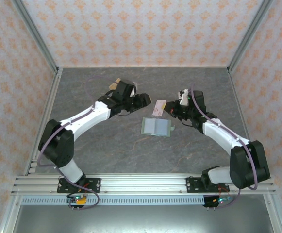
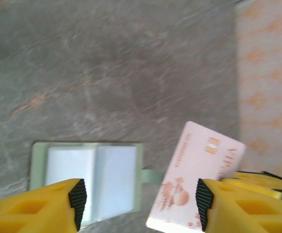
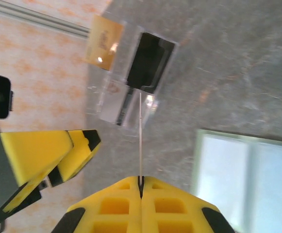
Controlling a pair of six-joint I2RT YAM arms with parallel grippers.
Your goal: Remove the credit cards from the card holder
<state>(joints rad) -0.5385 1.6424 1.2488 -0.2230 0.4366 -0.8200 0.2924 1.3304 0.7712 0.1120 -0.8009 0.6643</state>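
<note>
At mid-table, the sage-green rectangular card holder (image 1: 157,127) is lying open like a book on the grey stone-patterned table (image 1: 107,145). Just beyond it, the right gripper (image 3: 141,181) is pinching a pale pink credit card (image 2: 194,174) reading "VIP", its smaller print too blurred to read. The left gripper (image 2: 141,199) is hovering alongside, its fingers spread wide.

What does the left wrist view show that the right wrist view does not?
Left wrist, not right wrist: the flat pink face of the card with its chip, and the tab of the holder. Right wrist, not left wrist: a clear tray with a tan piece and a black piece. Both: the open holder lying on the grey table, and the card, which the right wrist view shows edge-on in the shut right pincer.
</note>
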